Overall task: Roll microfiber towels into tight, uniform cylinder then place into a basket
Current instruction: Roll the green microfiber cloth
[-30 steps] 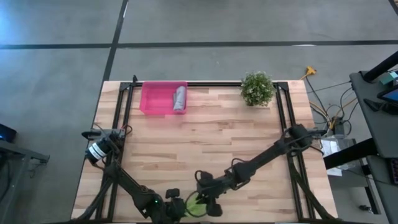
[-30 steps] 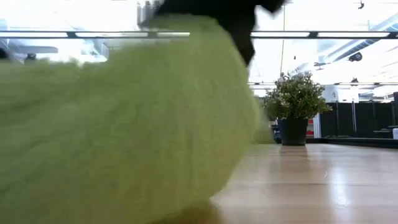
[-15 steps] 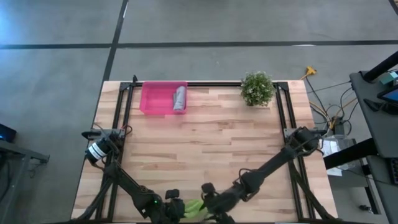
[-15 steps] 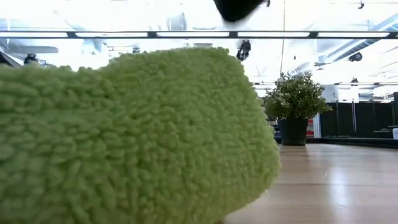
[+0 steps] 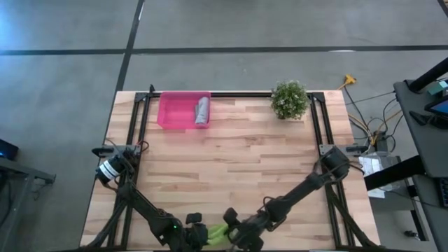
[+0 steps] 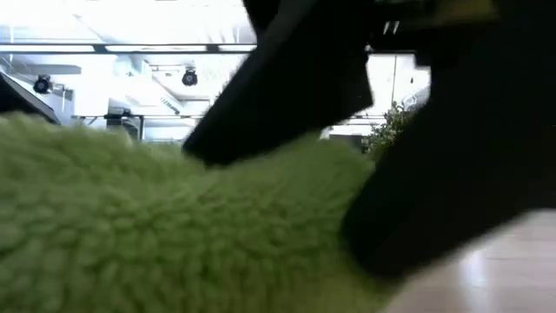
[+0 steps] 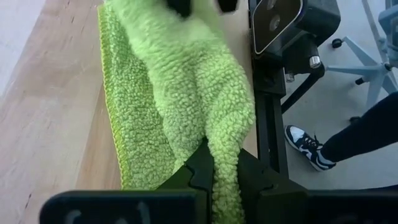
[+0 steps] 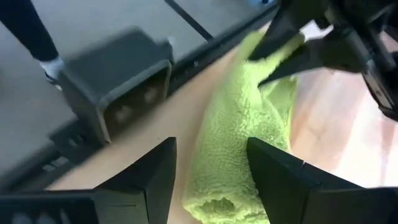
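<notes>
The lime green towel point(image 5: 218, 232) lies loosely rolled along the table's near edge, between my two grippers. My left gripper point(image 7: 225, 169) is shut on one end of it. My right gripper point(image 8: 211, 150) is open, and its fingers stand on either side of the roll's other end point(image 8: 217, 186). In the low view the green towel point(image 6: 156, 235) fills the picture behind dark gripper parts. The grey towel point(image 5: 202, 110) lies rolled in the right part of the pink basket point(image 5: 171, 112) at the far left. My left gripper pinches a bunched fold point(image 7: 227, 149) at the end of the green towel between its two fingers. The fingers lie along the towel's length. The towel stretches away from them, slack, resting on the table. My right gripper straddles the roll's other end; whether its fingers touch it I cannot tell.
A small potted plant point(image 5: 289, 99) stands at the far right. A black camera block point(image 7: 280, 25) sits at the near edge right beside the towel. A person's legs and shoe point(image 7: 305, 146) show beyond the near edge. Bare wood point(image 5: 231, 161) spans the table's middle.
My right gripper has gone toward the table's near edge and down, and now straddles the green towel's end. The towel, bunched high a second ago, now lies lower and longer along the near edge. My left gripper has kept its hold.
</notes>
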Robot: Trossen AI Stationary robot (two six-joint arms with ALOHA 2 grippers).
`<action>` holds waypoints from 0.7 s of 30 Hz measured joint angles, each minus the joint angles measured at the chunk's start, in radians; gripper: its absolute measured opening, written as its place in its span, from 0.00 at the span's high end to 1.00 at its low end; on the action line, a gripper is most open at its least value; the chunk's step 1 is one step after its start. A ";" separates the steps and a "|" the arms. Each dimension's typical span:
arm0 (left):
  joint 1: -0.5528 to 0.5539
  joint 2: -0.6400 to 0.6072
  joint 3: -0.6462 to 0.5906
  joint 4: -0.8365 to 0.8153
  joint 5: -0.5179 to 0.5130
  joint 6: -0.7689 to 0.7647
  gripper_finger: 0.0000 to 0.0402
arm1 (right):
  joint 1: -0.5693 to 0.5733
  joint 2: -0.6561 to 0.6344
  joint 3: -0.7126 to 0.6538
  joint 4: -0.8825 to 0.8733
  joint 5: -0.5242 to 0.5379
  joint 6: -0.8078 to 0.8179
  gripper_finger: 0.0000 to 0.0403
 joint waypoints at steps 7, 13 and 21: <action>0.000 0.000 -0.002 0.009 -0.002 -0.008 0.97 | -0.008 0.017 0.001 0.025 0.069 0.002 0.52; 0.000 -0.001 -0.002 0.011 -0.003 -0.025 0.97 | -0.009 0.018 -0.010 0.028 0.069 0.034 0.52; 0.001 -0.001 -0.003 0.013 -0.003 -0.025 0.97 | -0.009 0.067 -0.015 0.090 0.062 0.066 0.53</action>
